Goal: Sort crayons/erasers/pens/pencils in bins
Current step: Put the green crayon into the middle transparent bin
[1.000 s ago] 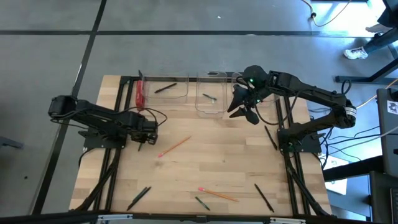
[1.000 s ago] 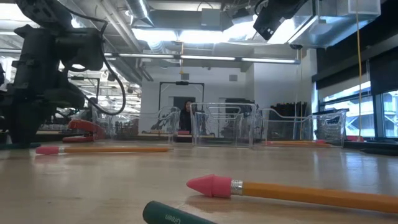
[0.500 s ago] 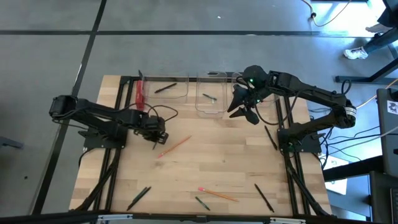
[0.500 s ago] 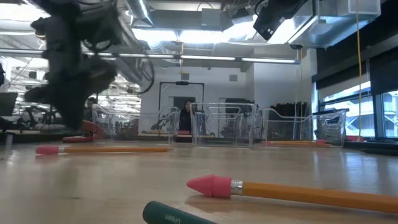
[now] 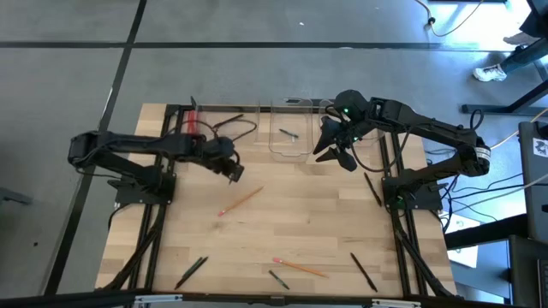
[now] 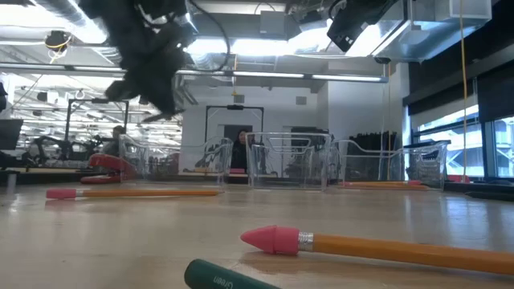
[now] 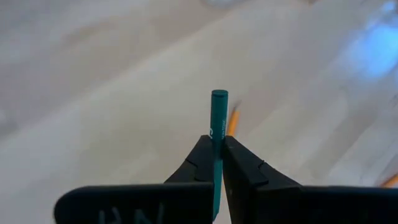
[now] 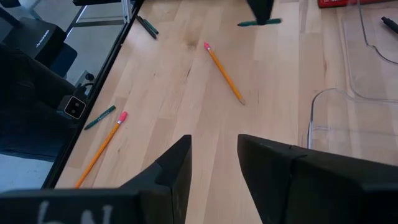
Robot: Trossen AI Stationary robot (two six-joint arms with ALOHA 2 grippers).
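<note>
My left gripper (image 5: 233, 169) is off the table in front of the left bin (image 5: 224, 124), shut on a green crayon (image 7: 218, 115); the crayon also shows in the right wrist view (image 8: 259, 23). My right gripper (image 5: 338, 156) hangs open and empty by the middle bin (image 5: 291, 130). That bin holds a crayon (image 5: 288, 133), and the left bin holds a pen (image 5: 227, 121). Two pencils (image 5: 241, 201) (image 5: 300, 267), pens (image 5: 372, 188) (image 5: 363, 272) and a crayon (image 5: 278, 278) lie flat on the table. My left gripper pinches the green crayon between its two fingertips (image 7: 205, 158), about the middle of its length (image 7: 217, 134). The fingers come from above, pointing down, and lie across the crayon. The crayon lies about level and is lifted clear of the table.
A red bar (image 5: 193, 128) lies by the left bin. Dark sticks (image 5: 190, 272) lie near the table's near left corner. The right arm covers the right bin. A person stands in the room beyond the table (image 6: 241, 148).
My left gripper has risen from the table top and gone toward the table's right and far edges, toward the bins. The green crayon is now lifted clear with it.
</note>
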